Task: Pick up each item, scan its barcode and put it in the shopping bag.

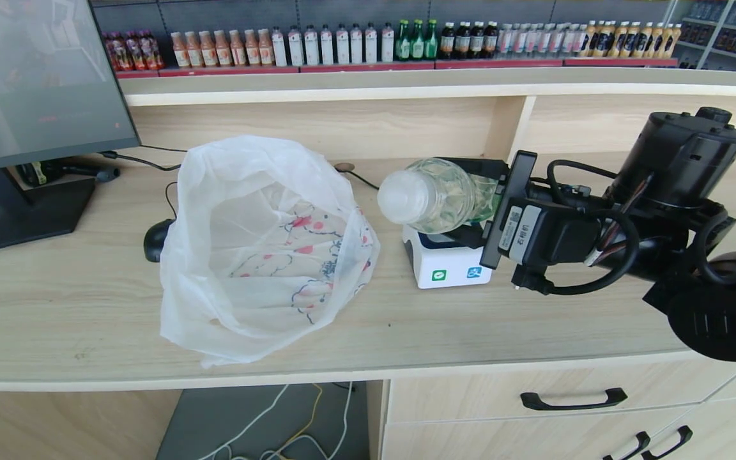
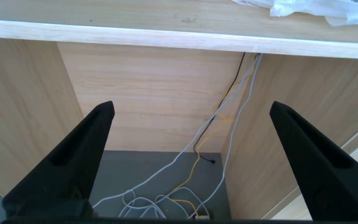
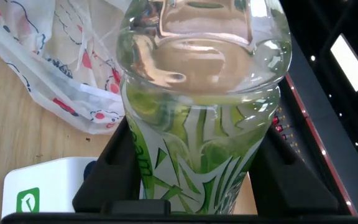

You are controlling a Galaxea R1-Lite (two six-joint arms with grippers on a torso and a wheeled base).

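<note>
In the head view, my right claw [image 1: 470, 198] clamps the plastic water bottle [image 1: 429, 195] sideways just above the white barcode scanner [image 1: 448, 268] at mid-counter [image 1: 534, 319]. The cap points at the open shopping bag [image 1: 266, 255] nearer the front edge, and I judge the label's barcode must roll down toward the scanner before I swing over. My left wrist view adds my left claw [image 2: 191, 109], spread wide and empty beneath the counter's front edge. My right wrist view adds the bottle's green label [image 3: 191, 168], pinched between my fingers [image 3: 114, 158].

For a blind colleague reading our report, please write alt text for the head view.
The right gripper holds a clear bottle on its side just above a small white scanner on a wooden counter. An open white shopping bag stands to the scanner's left, with a monitor at the far left.
</note>
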